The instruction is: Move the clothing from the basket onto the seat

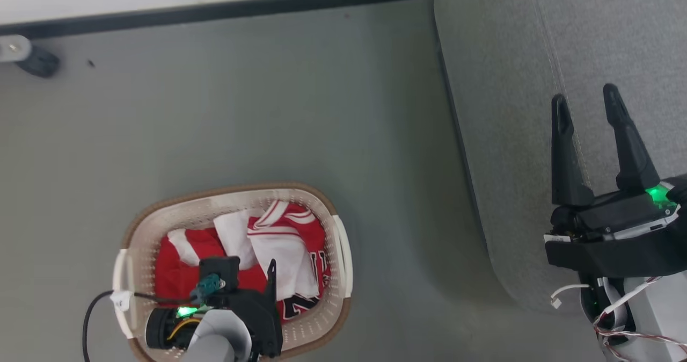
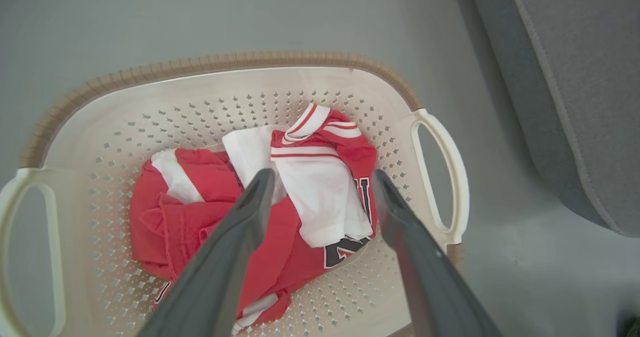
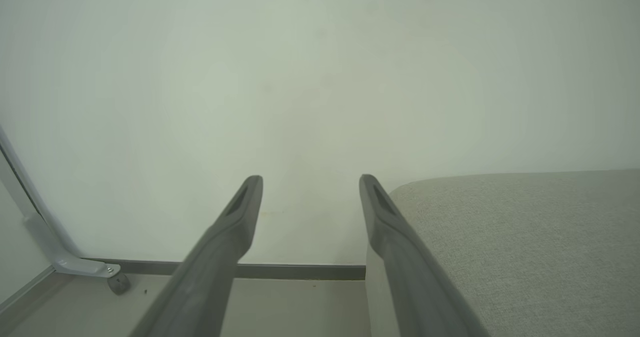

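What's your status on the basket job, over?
Left gripper open above red-and-white clothing in cream perforated plastic basket. Right gripper open by grey fabric sofa. Nothing in the way.

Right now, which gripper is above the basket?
The left gripper, open over the clothing in the basket; the right gripper is open by the seat.

You have the red-and-white clothing (image 1: 284,244) crumpled in a heap inside the oval cream basket (image 1: 231,191), which stands upright on the floor, apart from the bare grey seat (image 1: 536,45) on the right.
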Controlling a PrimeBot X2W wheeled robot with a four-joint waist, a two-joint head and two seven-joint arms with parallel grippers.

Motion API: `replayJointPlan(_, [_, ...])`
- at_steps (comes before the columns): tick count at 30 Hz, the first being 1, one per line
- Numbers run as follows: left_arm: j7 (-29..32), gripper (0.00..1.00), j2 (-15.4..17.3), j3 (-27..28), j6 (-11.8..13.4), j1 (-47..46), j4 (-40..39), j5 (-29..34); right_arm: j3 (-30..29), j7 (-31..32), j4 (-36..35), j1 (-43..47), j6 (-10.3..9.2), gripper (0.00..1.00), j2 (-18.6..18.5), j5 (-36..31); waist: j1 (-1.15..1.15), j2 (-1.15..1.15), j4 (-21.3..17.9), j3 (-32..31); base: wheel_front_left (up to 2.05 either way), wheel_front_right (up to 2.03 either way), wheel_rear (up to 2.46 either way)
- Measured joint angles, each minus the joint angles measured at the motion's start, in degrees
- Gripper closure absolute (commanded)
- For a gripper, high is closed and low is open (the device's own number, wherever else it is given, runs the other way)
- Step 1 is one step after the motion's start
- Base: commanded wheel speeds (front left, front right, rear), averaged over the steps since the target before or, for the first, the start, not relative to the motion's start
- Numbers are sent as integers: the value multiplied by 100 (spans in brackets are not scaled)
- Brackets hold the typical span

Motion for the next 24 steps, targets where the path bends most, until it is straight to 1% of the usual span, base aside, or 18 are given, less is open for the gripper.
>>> replayJointPlan(5, [258,0,1,24,1,-401,321,-9,-51,-26,-280,-161,9,0,37,2,0,0,-219,423,0,0,0])
replayJointPlan(12, [483,0,7,197,32,-953,699,-9,-211,-26,-634,-260,-11,0,89,10,0,0,-481,1040,0,0,0])
replayJointPlan(18, [531,0,222,226,49,-1310,936,5,-301,-26,-827,-369,-11,0,105,11,0,0,-645,1565,0,0,0])
replayJointPlan(24, [580,0,278,276,51,-1583,1152,4,-332,-26,-1072,-401,-11,0,163,12,0,0,-769,2038,0,0,0])
